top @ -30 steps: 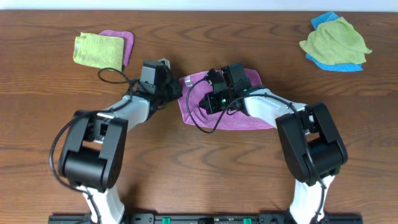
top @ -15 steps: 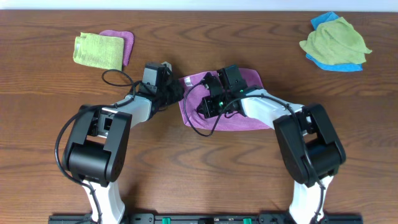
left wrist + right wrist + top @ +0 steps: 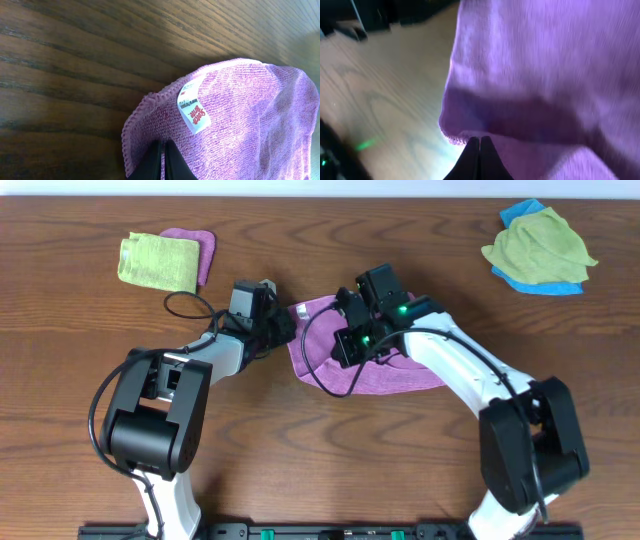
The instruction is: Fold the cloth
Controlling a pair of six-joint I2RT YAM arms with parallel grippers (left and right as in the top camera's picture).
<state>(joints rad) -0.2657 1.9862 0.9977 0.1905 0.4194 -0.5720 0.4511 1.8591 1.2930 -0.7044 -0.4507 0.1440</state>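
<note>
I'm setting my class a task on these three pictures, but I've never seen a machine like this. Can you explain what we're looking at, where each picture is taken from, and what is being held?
These are two robot arms at a wooden table. The wide picture looks down from above. The two close-ups come from a camera on each arm's wrist. Each arm ends in a two-finger tool. The left tool and the right tool are both shut, and each seems to pinch an edge of the purple cloth, which carries a white label. Toward one far corner a folded green cloth lies on a second purple cloth. Toward the other, a crumpled green cloth lies on a blue cloth.
</note>
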